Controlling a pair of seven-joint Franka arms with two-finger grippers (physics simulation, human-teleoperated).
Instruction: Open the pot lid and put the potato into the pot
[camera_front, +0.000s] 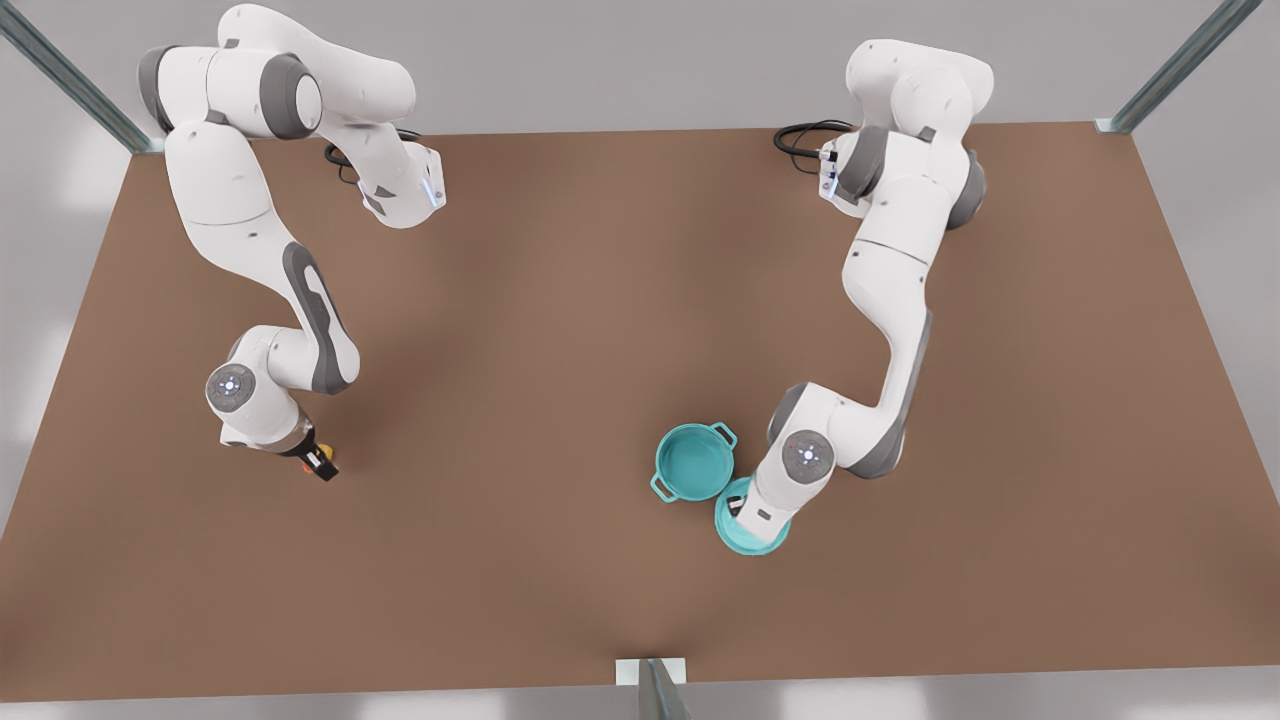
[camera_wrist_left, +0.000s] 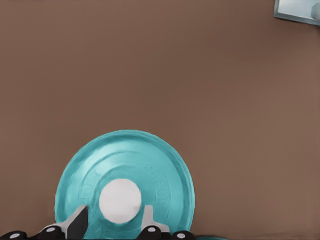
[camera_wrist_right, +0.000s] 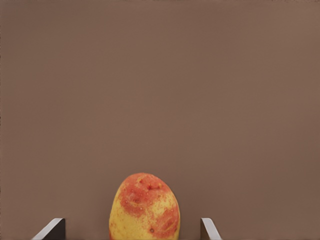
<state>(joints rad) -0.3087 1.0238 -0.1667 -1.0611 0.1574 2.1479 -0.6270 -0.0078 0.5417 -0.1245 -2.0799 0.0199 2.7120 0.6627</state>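
While the brown table (camera_front: 560, 330) spreads bare across most of the front view, with wide open room through its middle and along the lower edge, the objects sit in two clusters low in the frame. Right of centre stands the pot (camera_front: 694, 461), uncovered, its teal inside showing. The pot lid (camera_front: 742, 538) lies just below and right of it, their rims about touching, partly under the arm. The left gripper (camera_wrist_left: 114, 222) is over the lid, its fingers (camera_wrist_left: 78, 220) parted on either side of the white knob (camera_wrist_left: 120, 201), close but not clearly pressing. At lower left, well apart, the right gripper (camera_front: 320, 462) straddles the potato (camera_wrist_right: 145, 207), fingers spread wide of it, gaps on both sides.
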